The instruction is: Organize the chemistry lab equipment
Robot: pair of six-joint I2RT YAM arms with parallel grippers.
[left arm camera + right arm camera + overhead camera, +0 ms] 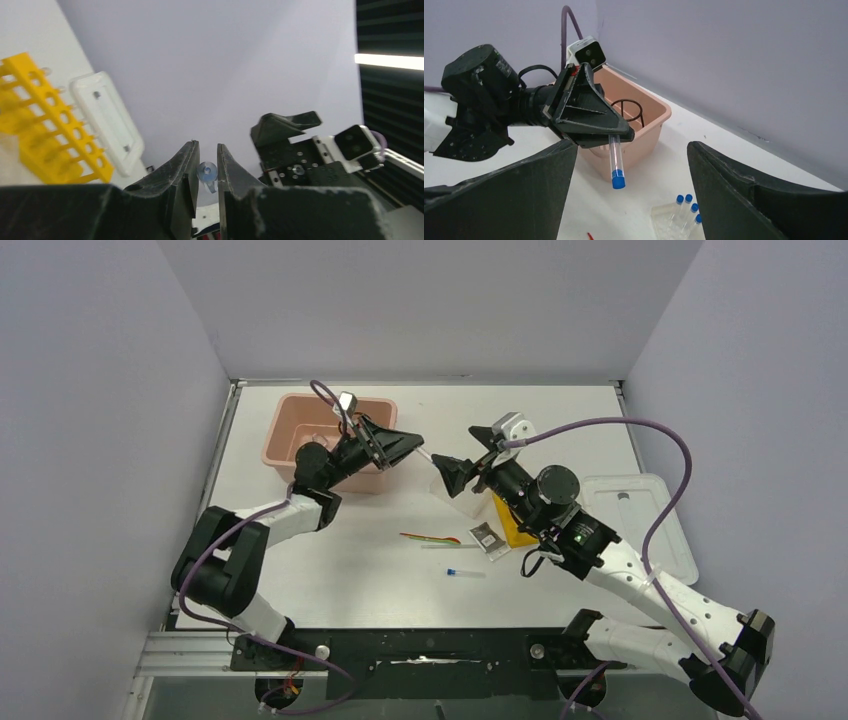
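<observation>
Right gripper [630,150]: jaws spread wide. Left gripper [618,135]: closed on one blue-capped clear tube [615,159], cap end out, raised above table [704,135] just beside pink tub [655,120]; clear tube rack [669,218] near.

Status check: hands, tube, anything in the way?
Left hand shut on tube, blue cap pointing out, held in the air. Right hand open, facing it. Nothing between them; clear rack below.

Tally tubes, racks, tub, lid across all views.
Tubes: 6 seen (1 in left claw, 4 in clear rack, 1 on table)
Racks: 2 (clear rack, yellow rack)
Tub: 1
Lid: 1
Total: 10
</observation>
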